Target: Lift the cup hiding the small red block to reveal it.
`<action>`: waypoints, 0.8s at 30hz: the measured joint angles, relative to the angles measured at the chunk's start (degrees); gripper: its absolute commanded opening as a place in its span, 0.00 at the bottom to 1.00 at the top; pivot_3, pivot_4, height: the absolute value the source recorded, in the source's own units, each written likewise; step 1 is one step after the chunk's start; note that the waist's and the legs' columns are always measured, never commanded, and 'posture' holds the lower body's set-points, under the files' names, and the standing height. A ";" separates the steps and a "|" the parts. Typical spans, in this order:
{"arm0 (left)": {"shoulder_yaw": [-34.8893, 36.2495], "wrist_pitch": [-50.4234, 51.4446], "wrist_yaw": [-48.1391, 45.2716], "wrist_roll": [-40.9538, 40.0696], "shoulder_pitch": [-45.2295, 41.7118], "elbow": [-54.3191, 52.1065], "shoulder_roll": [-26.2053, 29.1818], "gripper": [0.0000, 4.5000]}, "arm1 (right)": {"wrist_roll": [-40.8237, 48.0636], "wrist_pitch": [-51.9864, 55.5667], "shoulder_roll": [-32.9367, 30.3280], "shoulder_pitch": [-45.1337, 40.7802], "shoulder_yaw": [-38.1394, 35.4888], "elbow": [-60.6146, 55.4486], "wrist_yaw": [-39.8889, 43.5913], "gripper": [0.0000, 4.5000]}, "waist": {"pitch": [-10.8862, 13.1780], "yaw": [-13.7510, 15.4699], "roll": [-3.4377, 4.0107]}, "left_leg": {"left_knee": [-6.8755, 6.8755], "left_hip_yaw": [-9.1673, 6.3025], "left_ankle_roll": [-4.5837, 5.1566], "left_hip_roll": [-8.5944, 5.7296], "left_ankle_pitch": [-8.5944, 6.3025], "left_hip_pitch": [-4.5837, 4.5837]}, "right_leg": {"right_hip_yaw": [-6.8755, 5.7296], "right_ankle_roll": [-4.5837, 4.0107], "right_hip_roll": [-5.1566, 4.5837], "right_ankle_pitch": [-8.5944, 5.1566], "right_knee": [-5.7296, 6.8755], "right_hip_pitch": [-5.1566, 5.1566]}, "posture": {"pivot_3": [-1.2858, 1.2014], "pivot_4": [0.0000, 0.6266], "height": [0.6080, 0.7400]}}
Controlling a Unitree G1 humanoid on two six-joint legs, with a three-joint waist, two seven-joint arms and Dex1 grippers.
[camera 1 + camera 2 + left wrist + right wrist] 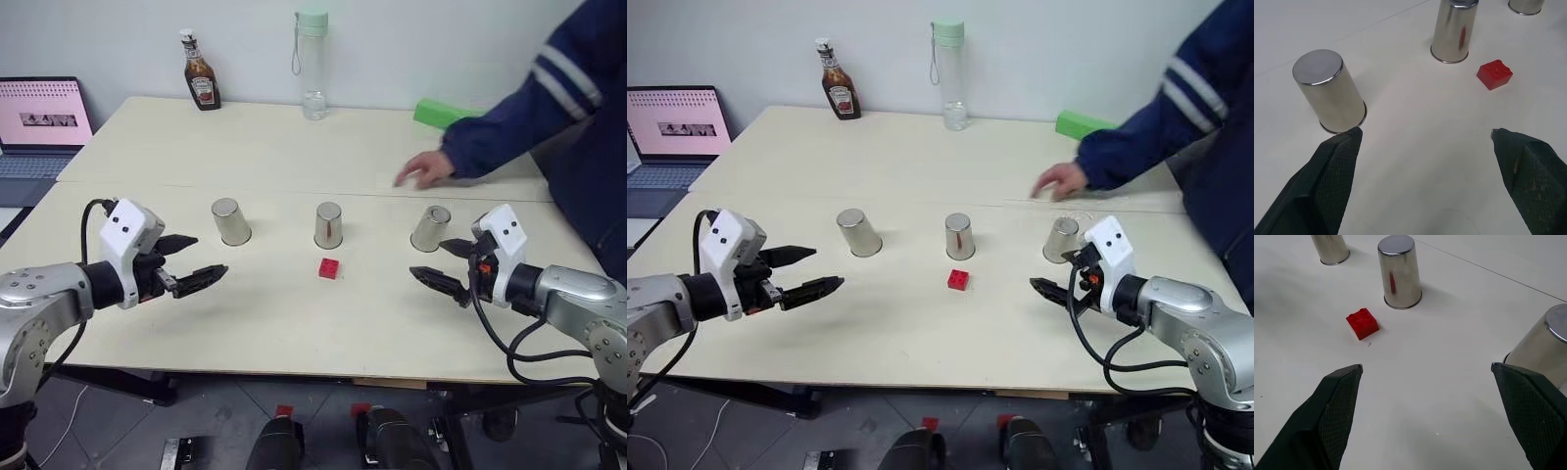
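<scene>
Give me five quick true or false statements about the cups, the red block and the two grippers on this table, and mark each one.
1. The small red block lies uncovered on the table. True.
2. Three silver cups stand upside down in a row: the left cup, the middle cup and the right cup. True.
3. The left gripper grips a cup. False: its fingers are open and hold nothing.
4. The red block sits in front of the middle cup. True.
5. The right gripper is shut. False: it is open.
</scene>
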 measured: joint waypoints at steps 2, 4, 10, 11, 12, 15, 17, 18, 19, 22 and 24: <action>0.26 0.03 -0.02 -0.14 0.01 0.00 0.01 1.00 | 0.00 -0.07 -0.42 -0.01 0.00 0.07 0.13 0.99 | 0.00 0.00 0.00 | 0.00 0.00 0.00 0.00 0.00 0.01 | 0.00 0.00 0.00 0.00 0.00 0.00 | 0.52 0.24 1.00; 0.74 0.68 -0.06 -0.46 0.09 -0.01 0.04 1.00 | 0.01 -0.25 -0.85 -0.01 0.00 0.72 0.44 0.99 | 0.00 0.00 0.00 | 0.01 0.01 0.00 0.00 0.00 0.01 | 0.01 -0.02 0.00 -0.01 0.00 0.00 | 0.52 0.24 1.00; 0.97 1.62 -0.48 -0.87 1.13 -0.01 0.69 1.00 | 0.01 -0.57 -0.96 -0.04 0.11 1.44 1.02 0.99 | 0.00 0.00 0.00 | 0.00 0.00 0.00 0.00 0.00 0.01 | 0.00 -0.02 0.00 -0.01 0.00 0.00 | 0.52 0.24 1.00; 0.97 1.62 -0.69 -0.86 1.17 -0.01 0.73 1.00 | 0.02 -0.63 -0.94 -0.10 0.17 1.61 1.03 0.99 | 0.00 0.00 0.00 | 0.00 0.01 0.00 0.00 0.00 0.01 | 0.01 -0.02 0.00 -0.01 0.00 0.00 | 0.52 0.24 1.00; 0.97 1.62 -0.89 -0.86 1.18 -0.01 0.81 1.00 | 0.02 -0.67 -0.92 -0.20 0.18 1.67 1.03 0.99 | 0.00 0.00 0.00 | 0.00 0.01 0.00 0.00 0.00 0.01 | 0.01 -0.02 0.00 -0.01 0.00 0.00 | 0.52 0.24 1.00; 0.97 1.61 -1.02 -0.83 1.18 -0.01 0.89 1.00 | 0.03 -0.86 -0.92 -0.27 0.19 1.67 1.02 0.99 | 0.00 0.01 0.00 | 0.00 0.01 0.00 0.00 0.00 0.01 | 0.01 -0.02 0.00 -0.01 0.00 0.00 | 0.52 0.24 1.00; 0.97 1.42 -1.06 -0.72 1.17 -0.01 0.89 1.00 | 0.02 -0.98 -0.92 -0.27 0.20 1.67 1.02 0.99 | 0.00 0.00 0.00 | 0.00 0.01 0.00 0.00 0.00 0.01 | 0.01 -0.02 0.00 -0.01 0.00 0.00 | 0.52 0.24 1.00; 0.97 1.03 -1.06 -0.55 1.16 -0.01 0.89 1.00 | 0.03 -1.01 -0.91 -0.27 0.21 1.67 1.01 0.99 | 0.00 0.00 0.00 | 0.00 0.01 0.00 0.00 0.00 0.01 | 0.01 -0.02 0.00 -0.01 0.01 0.00 | 0.52 0.24 1.00; 0.97 0.94 -1.06 -0.53 1.16 -0.01 0.89 1.00 | 0.03 -1.02 -0.90 -0.27 0.21 1.67 1.01 0.99 | 0.00 0.01 0.00 | 0.00 0.01 0.00 0.00 0.00 0.01 | 0.01 -0.02 0.00 -0.01 0.00 0.00 | 0.52 0.24 1.00; 0.97 0.78 -1.10 -0.48 1.15 -0.01 0.91 1.00 | 0.02 -1.04 -0.90 -0.26 0.21 1.67 1.00 0.99 | 0.00 0.01 0.00 | 0.00 0.01 0.00 0.00 0.00 0.01 | 0.02 -0.02 0.00 -0.01 0.01 0.00 | 0.52 0.24 1.00; 0.97 0.77 -1.14 -0.46 1.15 -0.01 0.97 1.00 | 0.02 -1.04 -0.90 -0.26 0.21 1.67 0.99 0.99 | 0.00 0.01 0.00 | 0.00 0.01 0.00 0.00 0.00 0.01 | 0.01 -0.02 0.00 -0.01 0.01 0.00 | 0.52 0.24 1.00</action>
